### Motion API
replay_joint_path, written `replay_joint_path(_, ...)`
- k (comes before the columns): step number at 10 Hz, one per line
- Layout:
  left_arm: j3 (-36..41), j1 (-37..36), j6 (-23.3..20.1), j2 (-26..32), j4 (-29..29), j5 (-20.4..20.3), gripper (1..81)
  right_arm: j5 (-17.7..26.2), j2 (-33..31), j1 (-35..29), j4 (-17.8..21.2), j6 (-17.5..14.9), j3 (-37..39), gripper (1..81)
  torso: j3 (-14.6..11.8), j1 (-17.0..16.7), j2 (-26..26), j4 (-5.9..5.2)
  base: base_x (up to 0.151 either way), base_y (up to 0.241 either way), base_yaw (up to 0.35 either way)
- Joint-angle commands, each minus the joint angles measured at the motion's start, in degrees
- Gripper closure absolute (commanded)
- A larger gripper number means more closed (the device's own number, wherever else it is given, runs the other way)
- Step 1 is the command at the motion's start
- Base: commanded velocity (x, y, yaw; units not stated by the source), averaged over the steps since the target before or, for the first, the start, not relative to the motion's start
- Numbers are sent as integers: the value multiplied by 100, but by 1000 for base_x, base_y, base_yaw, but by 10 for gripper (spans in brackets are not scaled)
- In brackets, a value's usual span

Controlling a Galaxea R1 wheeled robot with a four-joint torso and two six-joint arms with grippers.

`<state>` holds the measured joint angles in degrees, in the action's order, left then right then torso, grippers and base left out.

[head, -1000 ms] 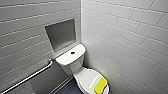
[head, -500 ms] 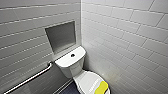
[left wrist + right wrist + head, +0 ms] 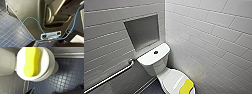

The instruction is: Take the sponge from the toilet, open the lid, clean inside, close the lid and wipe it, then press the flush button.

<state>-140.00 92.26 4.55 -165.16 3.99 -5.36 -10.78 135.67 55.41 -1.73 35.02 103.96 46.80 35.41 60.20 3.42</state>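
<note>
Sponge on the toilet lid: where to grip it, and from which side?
Pinch the sponge across its narrow waist, coming straight down from above. It lies flat on the closed lid, sides free, and the bean shape pinches in mid-length, likely the shortest, surest span.

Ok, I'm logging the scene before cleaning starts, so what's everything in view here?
toilet: one, white, in the tiled corner
lid: one, white, shut over the bowl
sponge: one, bright yellow, lying on the lid
flush button: one, dark, in the tank top
wall niche: one, grey, above the tank
grab rail: one, metallic, on the wall beside the tank
floor tiles: dark blue, around the toilet base
cable: one, blue, looped across the left wrist view
robot's body: dark grey housing, behind the cable
</note>
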Motion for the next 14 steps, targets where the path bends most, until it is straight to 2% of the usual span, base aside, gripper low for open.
replay_joint_path(1,51,69,-15,18,23,413,10,233,-275,-744,32,180,-114,10,-2,363,564,0,0,0,0)
replay_joint_path(4,42,69,-15,18,-21,413,10,339,-134,-1149,24,330,-96,10,63,761,1198,0,0,0,0)
replay_joint_path(5,42,69,-15,9,-29,413,10,357,-3,-1219,24,330,-27,10,189,907,1430,0,0,0,0)
replay_joint_path(6,51,77,-6,9,-29,413,10,401,130,-1290,24,330,62,10,414,678,1082,0,0,0,0)
replay_joint_path(7,51,69,-6,0,-38,422,10,436,235,-1369,32,330,123,10,649,796,1274,0,0,0,0)
replay_joint_path(9,51,78,-6,0,-91,448,10,470,323,-1553,41,330,167,10,869,890,1416,0,0,0,0)
replay_joint_path(10,43,95,-6,0,-91,448,10,568,332,-1667,50,400,158,10,1075,916,1451,0,0,0,0)
replay_joint_path(11,42,95,-6,-9,-91,448,10,576,323,-1764,59,435,158,10,1147,922,1458,0,0,0,0)
replay_joint_path(12,42,95,-6,-18,-91,448,10,620,332,-1843,59,505,167,10,918,925,1458,0,0,0,0)
replay_joint_path(13,42,104,-6,-26,-91,448,10,638,350,-1923,59,549,176,10,1007,927,1456,0,0,0,0)
replay_joint_path(14,42,104,-6,-44,-82,448,10,647,402,-1967,59,558,184,10,1045,1299,2029,0,0,0,0)
